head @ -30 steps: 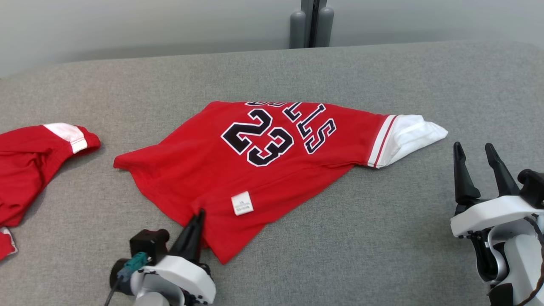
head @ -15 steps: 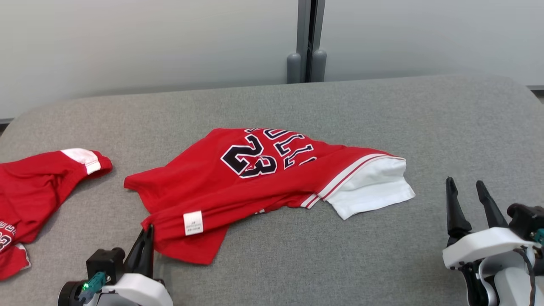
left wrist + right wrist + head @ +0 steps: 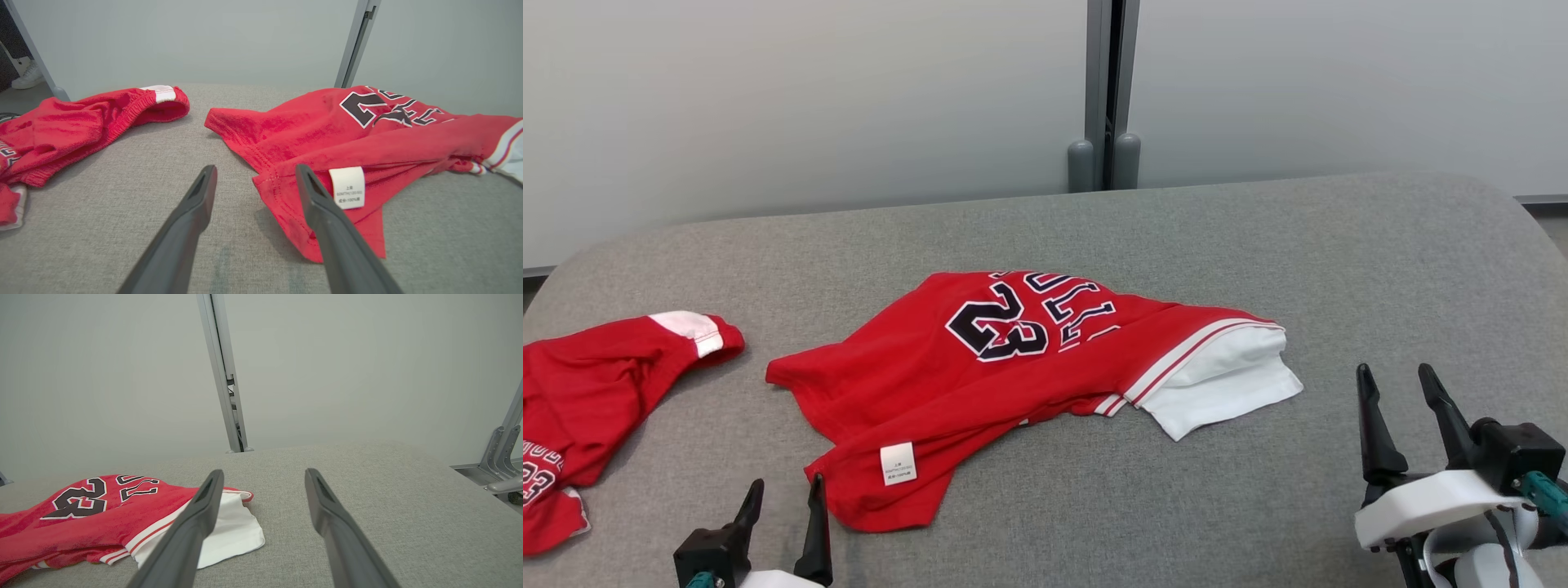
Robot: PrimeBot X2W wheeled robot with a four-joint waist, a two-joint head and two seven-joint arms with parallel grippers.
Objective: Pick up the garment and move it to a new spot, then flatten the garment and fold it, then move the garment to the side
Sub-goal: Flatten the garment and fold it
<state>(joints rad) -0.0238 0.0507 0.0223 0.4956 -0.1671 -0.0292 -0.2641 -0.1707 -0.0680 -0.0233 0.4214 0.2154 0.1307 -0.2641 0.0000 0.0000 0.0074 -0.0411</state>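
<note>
While both grippers are empty, we log the jersey (image 3: 1013,359) lying crumpled mid-surface (image 3: 1339,269), number side up. Left gripper (image 3: 787,482) fingers are spread, holding nothing. The jersey's near corner, by the tag (image 3: 898,463), lies just ahead and right of them, right beside the right finger in the left wrist view; we cannot tell contact. Right gripper (image 3: 1393,371) fingers are spread too, apart from the white sleeve (image 3: 1225,384), which lies ahead-left of them. Long axis runs left-right, red hem to sleeve. Left arm is nearer. A second red garment (image 3: 596,384) sits far left. We judge flattening is next, each arm taking its own end.
</note>
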